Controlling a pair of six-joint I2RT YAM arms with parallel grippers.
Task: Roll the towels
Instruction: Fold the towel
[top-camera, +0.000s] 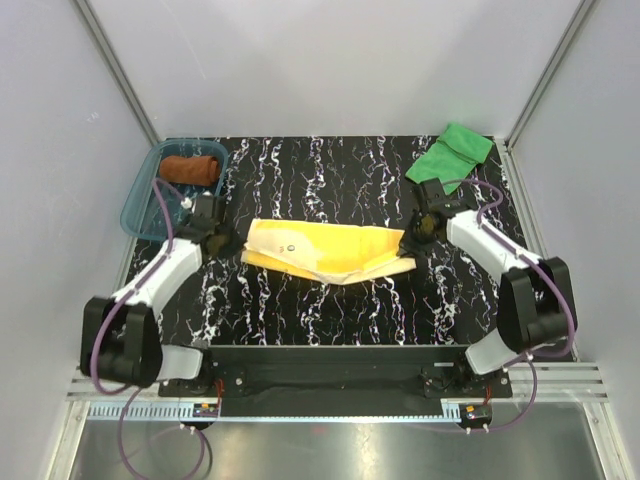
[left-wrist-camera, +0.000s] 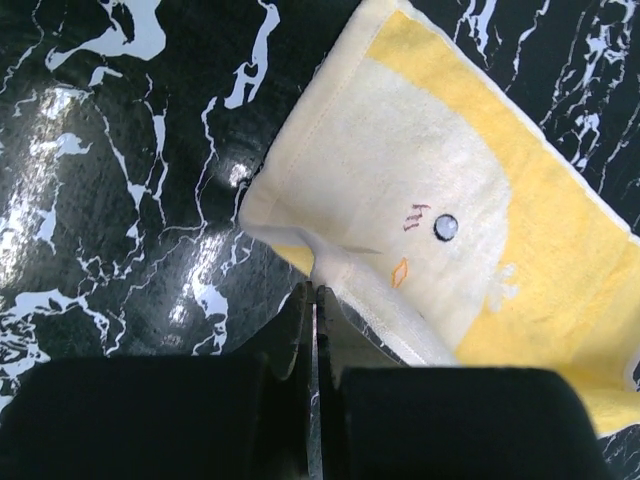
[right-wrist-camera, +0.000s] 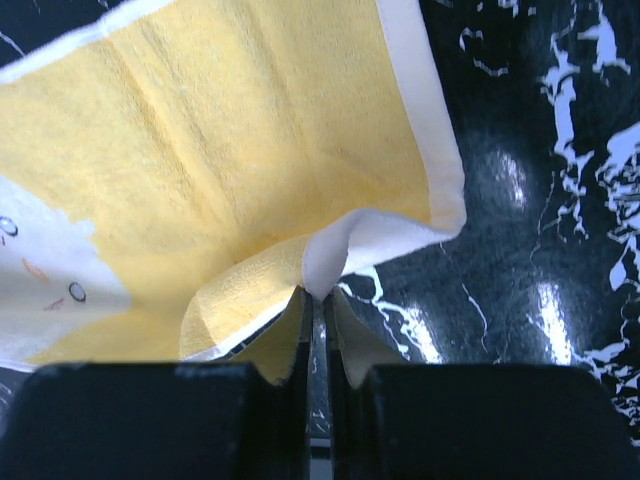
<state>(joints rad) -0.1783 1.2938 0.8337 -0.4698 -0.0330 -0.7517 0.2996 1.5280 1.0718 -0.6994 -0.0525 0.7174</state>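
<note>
Clamping my left gripper (left-wrist-camera: 315, 300) and right gripper (right-wrist-camera: 315, 296) on the unrolled pale yellow cloth towel (top-camera: 330, 250); rust-brown towel (top-camera: 190, 167) ahead looks rolled, bright green towel (top-camera: 450, 152) waits.

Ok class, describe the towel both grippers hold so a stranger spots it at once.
On the black marbled table, look at its middle. The yellow towel lies spread there, pinched by the left gripper and right gripper; the green towel and brown towel sit at far corners.

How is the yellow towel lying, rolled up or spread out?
Spread out, not rolled. The yellow towel lies open across the table, with the left gripper and right gripper each pinching one end.
</note>
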